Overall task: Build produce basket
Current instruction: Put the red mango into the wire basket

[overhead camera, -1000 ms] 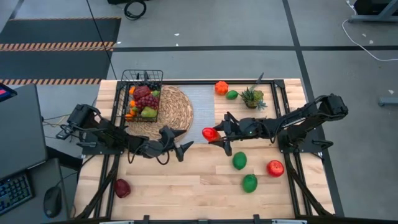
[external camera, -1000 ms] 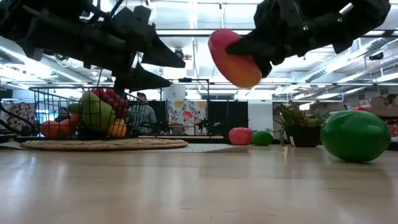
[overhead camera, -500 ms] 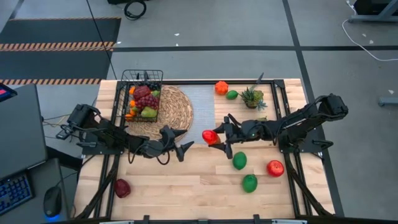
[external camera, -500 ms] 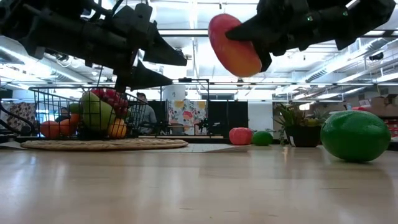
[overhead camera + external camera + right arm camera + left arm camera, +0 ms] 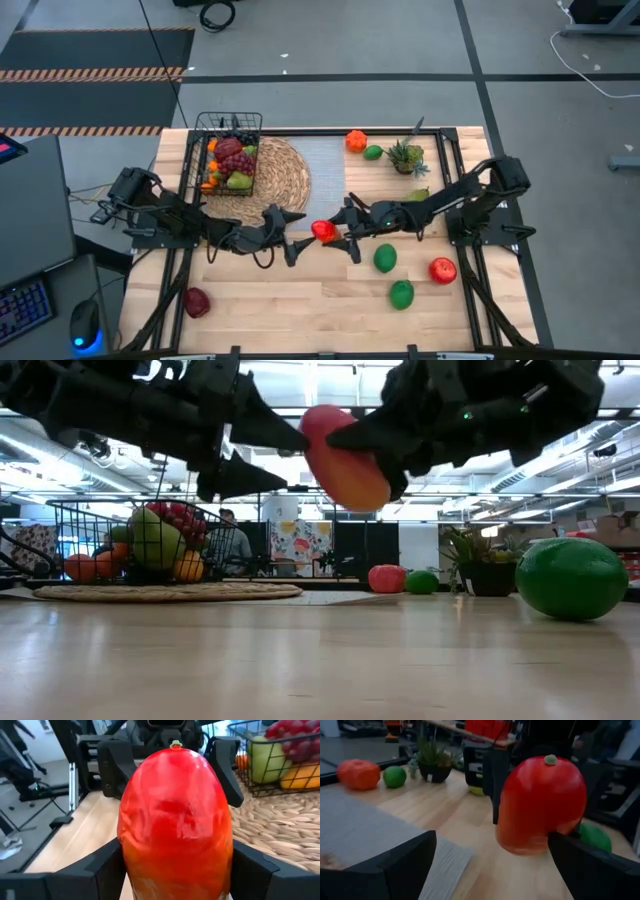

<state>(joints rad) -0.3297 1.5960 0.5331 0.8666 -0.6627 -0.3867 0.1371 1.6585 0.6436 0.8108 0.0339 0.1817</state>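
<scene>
Above the wooden desk (image 5: 300, 300), right pincer (image 5: 336, 232) grips a red mango (image 5: 323, 232); left pincer (image 5: 290, 230) gapes wide, empty, facing it.

red-orange mango (image 5: 323, 231), black wire basket (image 5: 229, 150)

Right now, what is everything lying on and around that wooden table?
Red-orange toy mango: one, in the air at table centre, gripped by the right end effector.
Black wire-mesh basket: one, back left on the mat, holding mixed fruit.
Round woven straw mat: one, tan, back left.
Grey ribbed mat: one, back centre.
Green limes: three, two front right, one at the back.
Red apples: two, front right and front left.
Orange toy fruit: one, back centre.
Spiky green potted plant: one, back right.
Left end effector: open, facing the mango.
Right end effector: shut on the mango.
</scene>
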